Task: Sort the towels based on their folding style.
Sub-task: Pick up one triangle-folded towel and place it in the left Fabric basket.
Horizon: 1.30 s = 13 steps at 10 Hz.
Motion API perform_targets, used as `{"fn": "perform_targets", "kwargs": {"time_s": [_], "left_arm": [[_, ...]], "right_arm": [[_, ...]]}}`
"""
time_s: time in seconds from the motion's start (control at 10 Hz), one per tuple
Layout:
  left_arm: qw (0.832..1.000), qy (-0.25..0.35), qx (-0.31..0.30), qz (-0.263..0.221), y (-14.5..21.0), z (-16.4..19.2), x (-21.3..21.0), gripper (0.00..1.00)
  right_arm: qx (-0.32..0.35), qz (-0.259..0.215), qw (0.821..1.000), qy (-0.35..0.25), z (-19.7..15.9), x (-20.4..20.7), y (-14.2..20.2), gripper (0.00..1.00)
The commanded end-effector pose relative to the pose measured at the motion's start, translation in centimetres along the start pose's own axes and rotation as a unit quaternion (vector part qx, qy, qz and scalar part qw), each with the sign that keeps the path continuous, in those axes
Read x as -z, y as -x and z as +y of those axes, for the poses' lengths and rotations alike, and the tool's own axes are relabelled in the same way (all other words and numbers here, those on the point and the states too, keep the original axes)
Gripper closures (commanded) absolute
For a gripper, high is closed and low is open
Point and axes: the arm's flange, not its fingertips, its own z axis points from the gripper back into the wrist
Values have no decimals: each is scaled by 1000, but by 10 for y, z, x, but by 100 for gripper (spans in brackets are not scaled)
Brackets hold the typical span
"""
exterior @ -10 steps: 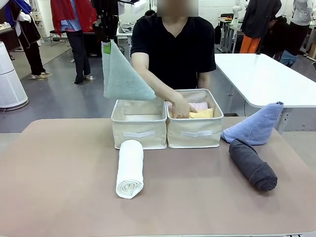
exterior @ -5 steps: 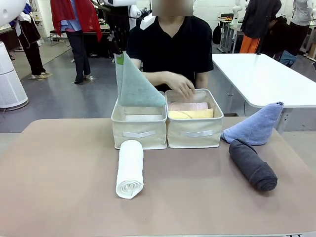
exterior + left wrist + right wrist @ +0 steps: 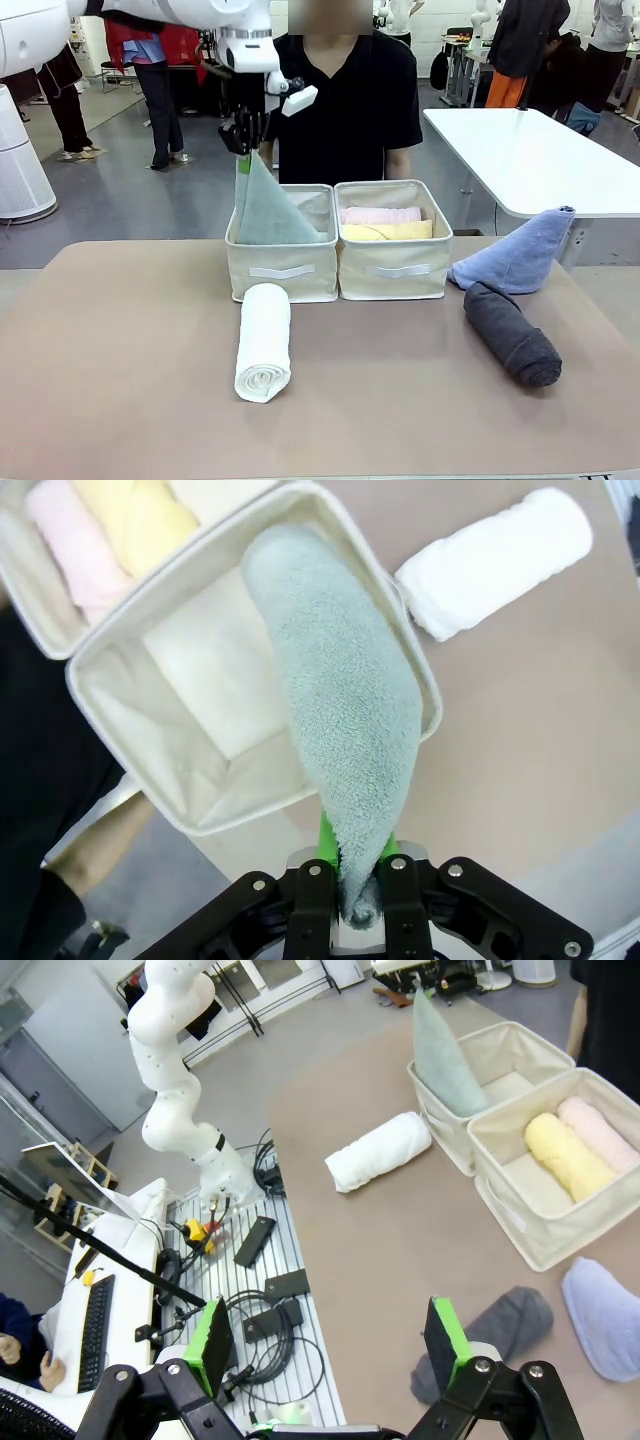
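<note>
My left gripper [image 3: 243,135] is shut on the tip of the pale mint cone towel [image 3: 268,208], whose wide end hangs inside the left cream basket [image 3: 282,272]. From the left wrist, the mint towel [image 3: 345,710] runs from the pinched jaws [image 3: 355,905] across the basket's near corner. Pink [image 3: 381,214] and yellow [image 3: 388,231] rolls lie in the right basket [image 3: 395,270]. The white roll [image 3: 264,340] rests in front of the left basket. At the right lie the periwinkle cone [image 3: 520,255] and dark grey roll [image 3: 512,336]. My right gripper [image 3: 330,1345] hovers open high above the table, with the grey roll [image 3: 490,1328] below it.
A person in a black shirt [image 3: 345,95] stands right behind the baskets, with no hand over them. A white table [image 3: 540,160] stands at the far right. Bare tabletop [image 3: 130,350] stretches left of the white roll and between the rolls.
My left gripper has carried the mint towel right and down, from above the left basket into it. The person's hand has drawn back out of the right basket.
</note>
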Motion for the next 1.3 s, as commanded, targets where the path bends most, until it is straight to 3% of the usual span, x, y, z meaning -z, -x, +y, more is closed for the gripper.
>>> {"fn": "perform_targets", "kwargs": {"time_s": [0.0, 0.4, 0.8, 1.2], "left_arm": [[1000, 10, 6, -2, 1, -36, 27, 85], [999, 12, -24, 26, -15, -46, 71, 85], [997, -10, -52, 52, -21, -22, 94, 85], [997, 16, -57, 52, -20, -9, 110, 85]], "right_arm": [[-10, -16, 1000, -8, -1, 1, 0, 0], [-10, -16, 1000, -8, -1, 1, 0, 0], [-10, -16, 1000, -8, -1, 1, 0, 0], [-10, -16, 1000, -8, -1, 1, 0, 0]]}}
